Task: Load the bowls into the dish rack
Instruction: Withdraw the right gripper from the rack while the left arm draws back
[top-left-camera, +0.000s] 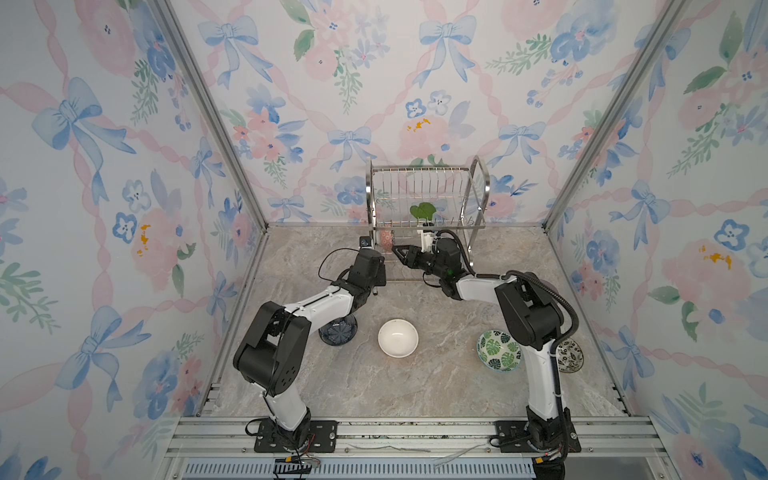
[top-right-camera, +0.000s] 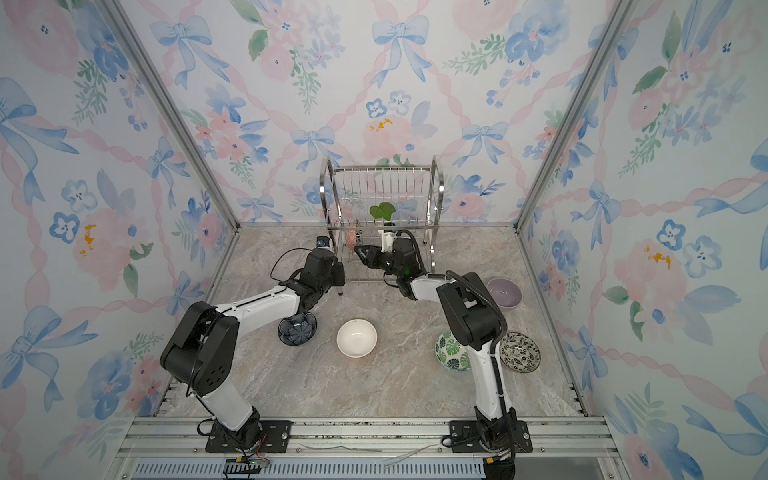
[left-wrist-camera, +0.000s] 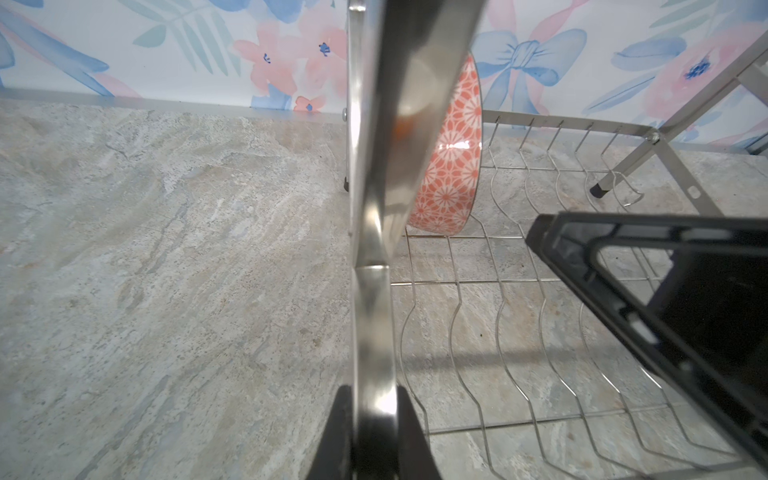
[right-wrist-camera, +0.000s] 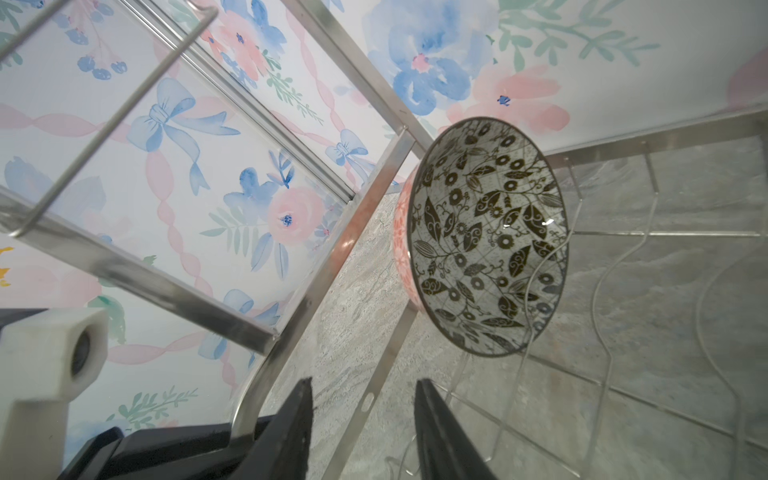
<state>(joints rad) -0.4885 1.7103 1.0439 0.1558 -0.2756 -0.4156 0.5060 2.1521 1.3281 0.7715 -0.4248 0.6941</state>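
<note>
The dish rack (top-left-camera: 485, 187) stands at the back of the stone table (top-left-camera: 436, 374), close to the flowery wall. One bowl (right-wrist-camera: 486, 237) is in the bottom shelf of the rack, near its left end. It stands up on its edge in the wavy wires. It is orange with white flowers outside and has black leaves and flowers inside. The right gripper (right-wrist-camera: 363, 382) reaches into the bottom shelf, and its two black fingers (right-wrist-camera: 299, 419) are spread apart with nothing between them. The open side of the bowl faces this gripper. The bowl sits out in front of the fingertips and a little off to one side, not between them and not touching them. The left gripper (left-wrist-camera: 372, 415) is pressed tight on the shiny side bar of the rack, one finger on each side of the bar. The orange bowl is just behind that bar, inside the rack, so the left gripper does not touch it. Five more bowls sit on the table, well away from both grippers: a dark blue bowl (top-left-camera: 338, 330) partly under the left arm, a white bowl (top-left-camera: 397, 337) in the middle, a green leaf bowl (top-left-camera: 498, 350), a black-and-white bowl (top-right-camera: 520, 352) and a lilac bowl (top-right-camera: 504, 293) by the right arm.
</note>
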